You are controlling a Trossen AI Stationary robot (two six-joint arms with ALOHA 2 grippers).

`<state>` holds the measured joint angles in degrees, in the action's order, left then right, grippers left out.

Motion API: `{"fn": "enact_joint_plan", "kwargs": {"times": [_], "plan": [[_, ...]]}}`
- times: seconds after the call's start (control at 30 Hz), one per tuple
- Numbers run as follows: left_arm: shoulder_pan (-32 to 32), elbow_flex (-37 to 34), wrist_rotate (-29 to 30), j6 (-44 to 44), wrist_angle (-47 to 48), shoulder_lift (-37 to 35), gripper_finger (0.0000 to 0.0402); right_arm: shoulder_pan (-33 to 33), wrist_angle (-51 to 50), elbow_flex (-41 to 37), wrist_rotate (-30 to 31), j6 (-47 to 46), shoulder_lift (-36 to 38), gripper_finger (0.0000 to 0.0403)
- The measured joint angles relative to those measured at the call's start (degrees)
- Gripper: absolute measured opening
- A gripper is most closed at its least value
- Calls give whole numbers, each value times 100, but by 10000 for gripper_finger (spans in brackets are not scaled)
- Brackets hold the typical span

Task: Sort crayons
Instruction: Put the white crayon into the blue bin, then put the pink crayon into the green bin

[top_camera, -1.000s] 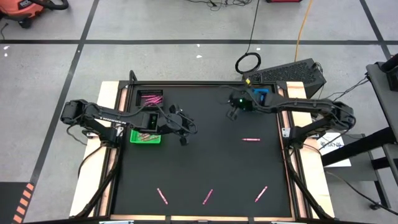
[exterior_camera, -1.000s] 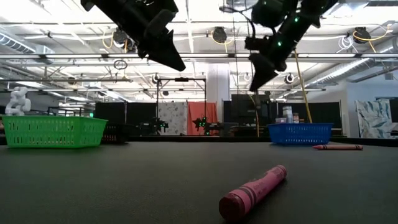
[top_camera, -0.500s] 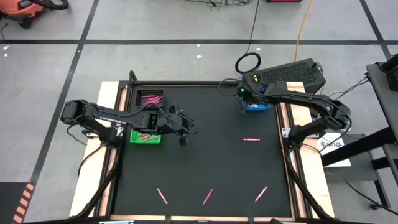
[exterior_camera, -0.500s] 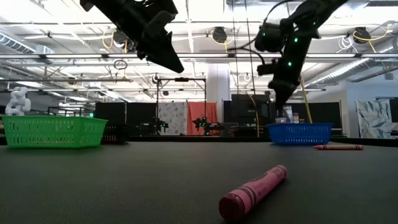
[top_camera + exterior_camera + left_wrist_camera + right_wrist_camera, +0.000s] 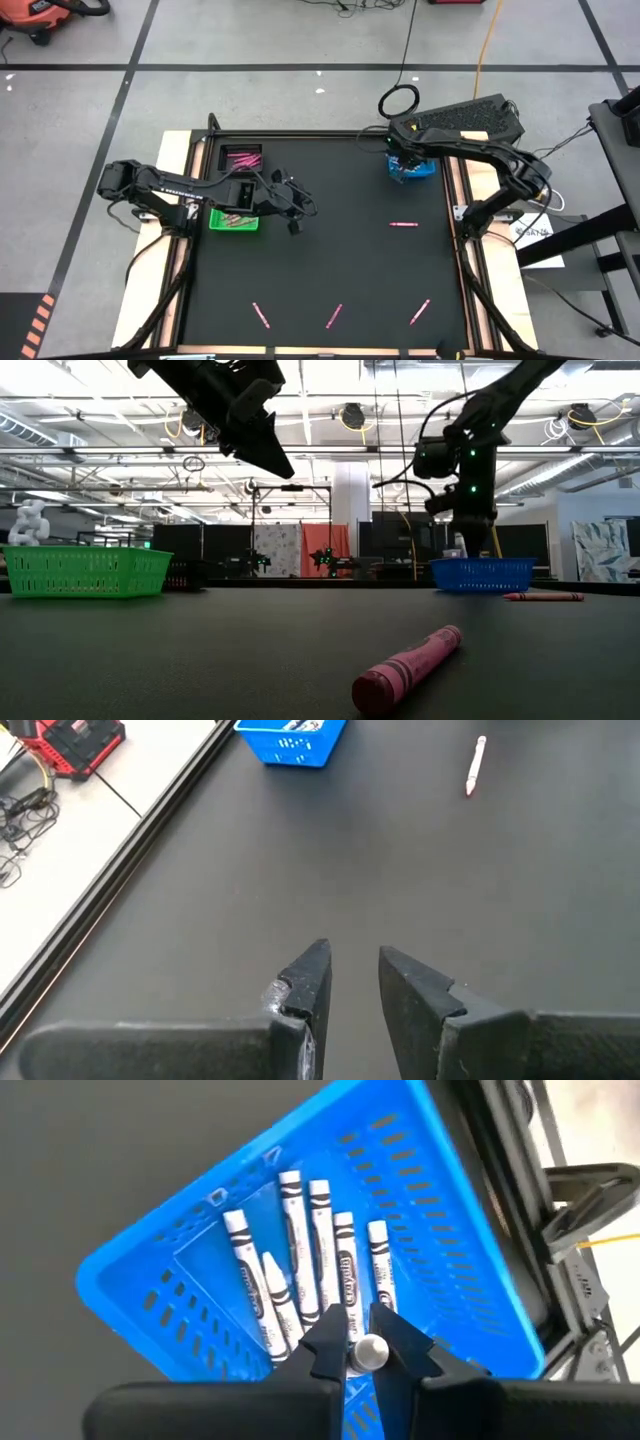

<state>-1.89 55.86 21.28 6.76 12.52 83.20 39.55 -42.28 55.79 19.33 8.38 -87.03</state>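
Observation:
My right gripper [image 5: 404, 166] hangs over the blue basket [image 5: 412, 168] at the table's far right and is shut on a white crayon [image 5: 368, 1349]. Several white crayons [image 5: 300, 1270] lie flat on the basket's floor. My left gripper [image 5: 296, 222] hovers above the mat beside the green basket [image 5: 234, 220]; it is open and empty, as the left wrist view [image 5: 350, 965] shows. Pink crayons lie flat on the mat: one at mid right [image 5: 403, 224] and three near the front edge [image 5: 260, 315], [image 5: 334, 316], [image 5: 420, 311]. My right gripper pinches the white crayon between its two fingers. Only the crayon's round end [image 5: 370, 1348] shows between the fingertips, so the crayon runs along the fingers. The fingers point down into the blue basket from above, and the crayon is lifted clear of the basket's floor.
The green basket holds pink crayons, and a black tray [image 5: 240, 158] at the far left holds more. In the low view a pink crayon [image 5: 408, 665] lies close to the camera and another [image 5: 545, 597] lies in front of the blue basket [image 5: 483, 573].
My right gripper has gone from over the far middle of the mat toward the table's right edge, to a spot over the blue basket, and has tipped from slanting to pointing straight down.

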Motion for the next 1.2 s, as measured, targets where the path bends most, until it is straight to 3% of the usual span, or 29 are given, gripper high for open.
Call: {"fn": "enact_joint_plan", "kwargs": {"times": [0.2,0.6,0.8,0.97,1.2], "plan": [[0,0,0,1,6,0,89,99,-50,0,-11,119,-93,30],[0,0,0,2,55,0,89,101,-101,0,-2,171,-66,114],[0,0,0,2,180,0,89,15,-1275,603,-12,-291,-54,125],[0,0,0,2,207,0,89,-160,-2267,1192,-1119,-807,-1,118],[0,0,-1,-8,224,0,89,-564,-2583,1142,-2640,-1080,429,117]]}}
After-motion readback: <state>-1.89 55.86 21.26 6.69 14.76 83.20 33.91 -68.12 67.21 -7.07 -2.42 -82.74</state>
